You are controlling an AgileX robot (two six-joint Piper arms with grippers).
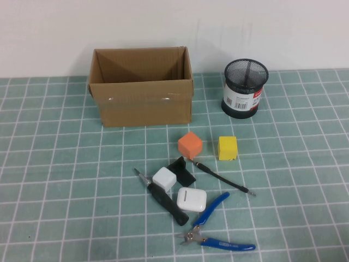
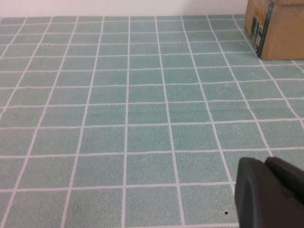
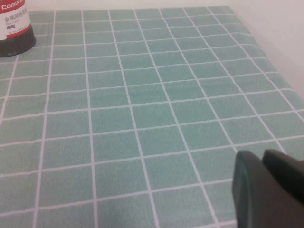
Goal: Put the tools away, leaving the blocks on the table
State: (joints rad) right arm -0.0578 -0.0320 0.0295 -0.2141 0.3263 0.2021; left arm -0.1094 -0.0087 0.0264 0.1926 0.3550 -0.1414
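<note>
Overhead arrangement on the teal-green gridded table mat (image 1: 49, 180): an open brown corrugated cardboard box (image 1: 140, 86) stands at the far left-centre, and a black wire-mesh pen cup with a white label (image 1: 245, 87) stands to its right, well apart from it. Nearer lies the cluster of task items. The orange foam cube (image 1: 190, 144) and the yellow foam cube (image 1: 227, 148) sit side by side with a gap between them; the white foam cube (image 1: 164, 178) lies nearer and to the left, just beside a black angular piece (image 1: 182, 170). The thick black-handled screwdriver (image 1: 163, 197) runs diagonally under or against the white cube, metal tip pointing far-left. A white rounded earbud case (image 1: 191, 199) rests just right of that handle. The thin black rod-like screwdriver (image 1: 221, 178) slants from beside the orange cube toward the near right. The blue-handled pliers (image 1: 215, 226) lie nearest of all, handles splayed — one touching or nearly touching the case. All three tools are on the mat, outside the box. Neither arm appears overhead. The left gripper (image 2: 271, 195) shows only as a dark body over bare mat near a box corner; the right gripper (image 3: 270, 189) likewise, over bare mat with the cup's base far off — both are pressed together, holding nothing.
</note>
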